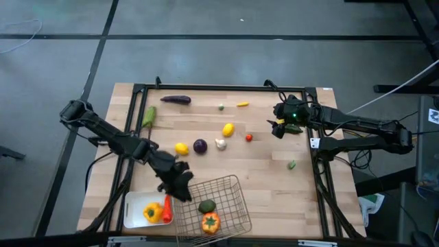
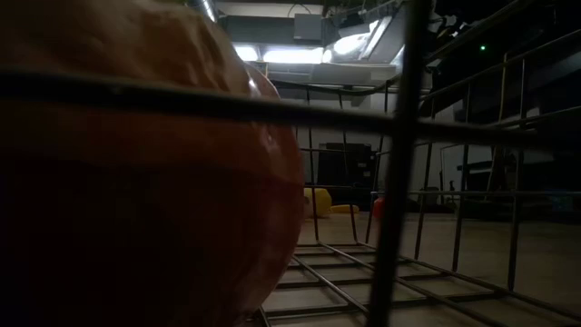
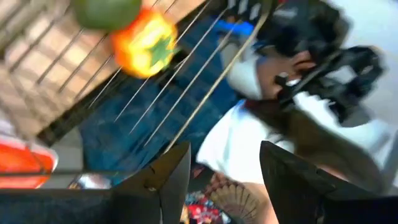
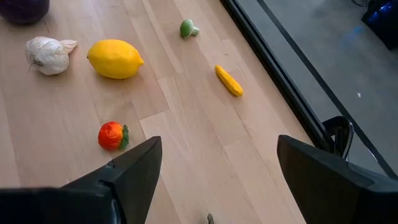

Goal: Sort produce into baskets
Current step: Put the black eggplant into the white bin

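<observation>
The wire basket (image 1: 230, 189) stands at the table's near edge. In it lie an orange pepper (image 1: 210, 221) and a green piece (image 1: 207, 206). Left of it, the white tray (image 1: 134, 203) holds a yellow pepper (image 1: 152, 213) and a red piece (image 1: 167, 204). My left gripper (image 1: 184, 192) hangs open over the basket's left rim; its fingers (image 3: 171, 171) hold nothing. My right gripper (image 1: 278, 128) waits open above the far right of the table, with nothing between its fingers (image 4: 134, 171). Loose on the table lie an eggplant (image 1: 175, 99), a cucumber (image 1: 149, 115), two lemons (image 1: 228, 129) (image 1: 181, 147), an onion (image 1: 199, 145) and garlic (image 1: 220, 143).
Small pieces lie scattered: a green one (image 1: 221, 107), a yellow one (image 1: 242, 104), a red one (image 1: 248, 137) and a green one (image 1: 291, 165) near the right edge. A black frame (image 1: 226, 88) borders the table. A person in white (image 3: 249, 137) shows blurred beyond the near edge.
</observation>
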Controlling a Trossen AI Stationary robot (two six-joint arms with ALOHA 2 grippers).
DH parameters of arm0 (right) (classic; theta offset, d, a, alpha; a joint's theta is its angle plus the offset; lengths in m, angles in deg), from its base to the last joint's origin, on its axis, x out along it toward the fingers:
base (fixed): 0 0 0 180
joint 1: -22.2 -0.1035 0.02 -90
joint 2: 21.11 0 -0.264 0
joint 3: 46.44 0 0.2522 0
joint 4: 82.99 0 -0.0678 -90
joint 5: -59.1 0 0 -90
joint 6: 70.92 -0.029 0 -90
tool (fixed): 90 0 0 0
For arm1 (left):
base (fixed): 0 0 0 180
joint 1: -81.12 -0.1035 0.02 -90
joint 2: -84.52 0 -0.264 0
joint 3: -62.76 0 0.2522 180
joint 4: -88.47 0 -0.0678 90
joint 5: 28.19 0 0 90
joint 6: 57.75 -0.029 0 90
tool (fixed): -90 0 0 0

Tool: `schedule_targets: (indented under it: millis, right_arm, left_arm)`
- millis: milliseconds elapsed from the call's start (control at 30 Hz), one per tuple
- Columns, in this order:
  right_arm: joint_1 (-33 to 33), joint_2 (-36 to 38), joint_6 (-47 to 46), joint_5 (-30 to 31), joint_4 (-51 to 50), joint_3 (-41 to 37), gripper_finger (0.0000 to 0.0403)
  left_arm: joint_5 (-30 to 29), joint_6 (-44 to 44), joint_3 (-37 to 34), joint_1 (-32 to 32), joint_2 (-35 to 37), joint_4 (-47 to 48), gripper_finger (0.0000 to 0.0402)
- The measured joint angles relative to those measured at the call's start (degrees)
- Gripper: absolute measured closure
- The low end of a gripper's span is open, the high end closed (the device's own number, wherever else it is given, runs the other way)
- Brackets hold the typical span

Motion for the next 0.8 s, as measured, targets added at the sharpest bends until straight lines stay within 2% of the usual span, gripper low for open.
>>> schedule_targets:
  millis: [233, 433, 800]
  right_arm:
    - [0.0, 0.0, 0.0, 0.0, 0.0, 0.0, 0.0088]
    - [0.0, 0.0, 0.0, 0.0, 0.0, 0.0, 0.0088]
    - [0.0, 0.0, 0.0, 0.0, 0.0, 0.0, 0.0088]
  left_arm:
    - [0.0, -7.1, 0.0, -9.1, 4.2, 0.8, 0.0219]
    - [0.0, -18.4, 0.0, -19.1, 4.9, 0.9, 0.0219]
    - [0.0, -49.7, 0.0, -40.1, 4.6, 0.8, 0.0219]
